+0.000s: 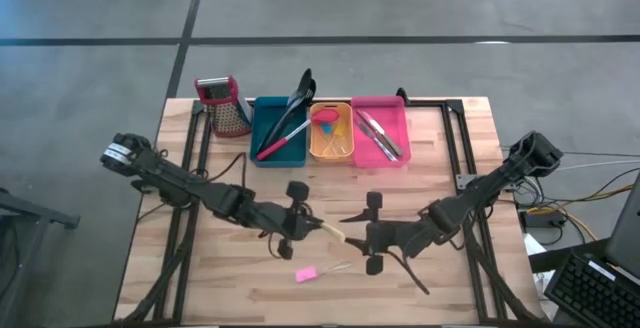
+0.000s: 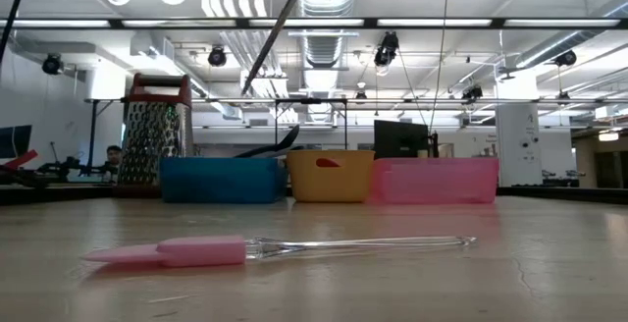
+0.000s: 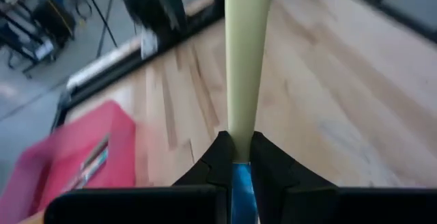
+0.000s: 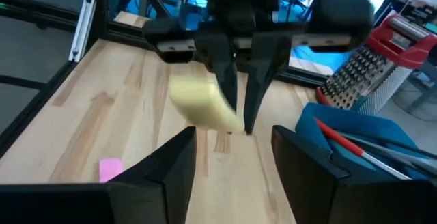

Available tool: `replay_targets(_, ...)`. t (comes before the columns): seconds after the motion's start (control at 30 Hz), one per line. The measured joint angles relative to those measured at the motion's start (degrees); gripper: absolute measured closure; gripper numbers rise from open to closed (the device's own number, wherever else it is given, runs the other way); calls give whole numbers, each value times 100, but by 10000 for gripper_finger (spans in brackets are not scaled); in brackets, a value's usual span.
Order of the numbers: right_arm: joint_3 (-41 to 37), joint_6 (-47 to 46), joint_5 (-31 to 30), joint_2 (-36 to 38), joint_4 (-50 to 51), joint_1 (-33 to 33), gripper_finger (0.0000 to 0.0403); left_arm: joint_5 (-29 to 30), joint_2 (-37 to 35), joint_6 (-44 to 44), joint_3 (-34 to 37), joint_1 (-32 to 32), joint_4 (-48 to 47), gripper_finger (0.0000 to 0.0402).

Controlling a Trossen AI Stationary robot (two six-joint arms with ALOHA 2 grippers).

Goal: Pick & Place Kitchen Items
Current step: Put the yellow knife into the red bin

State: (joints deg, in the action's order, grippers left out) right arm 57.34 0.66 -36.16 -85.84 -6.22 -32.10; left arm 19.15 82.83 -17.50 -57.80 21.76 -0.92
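Item 1. Box grater (image 1: 226,105), metal with red top, upright at about 11 o'clock on the table (image 1: 440,268); it stands outside the bins.

Item 2. Teal bin (image 1: 278,133), at 12 o'clock: holds long black utensils and a red-handled one, propped over the rim since they exceed its length.

Item 3. Left gripper (image 1: 298,226), just left of table centre, raised above the surface. Fingers clamped on a pale yellow utensil (image 1: 328,230), whose free end projects toward 3 o'clock, at the opposite arm. Judged a handover grip: one end is held so the other stays free.

Item 4. Pink spatula (image 1: 318,272) with clear handle, lying flat at 6 o'clock, untouched; not yet sorted.

Item 5. Orange bin (image 1: 331,133), 12 o'clock: small blue and yellow pieces inside.

Item 6. Right gripper (image 1: 372,233), just right of centre, facing the left one. Fingers apart, nothing between them, level with the utensil's free end.

Item 7. Pink bin (image 1: 379,130), 1 o'clock: metal tools lying lengthwise.
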Motion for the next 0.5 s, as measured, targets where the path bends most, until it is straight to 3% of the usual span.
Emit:
replay_targets(0.23, 84, -156, 37, 24, 76, 105, 207, 234, -7, 606, -403, -19, -1467, 372)
replay_targets(0.33, 306, -453, 24, 24, 631, 164, 202, 596, 7, 874, -622, -33, -2033, 372)
replay_targets(0.5, 714, -974, 35, -37, 1616, 306, 193, 645, 7, 1003, -890, -71, -2195, 372)
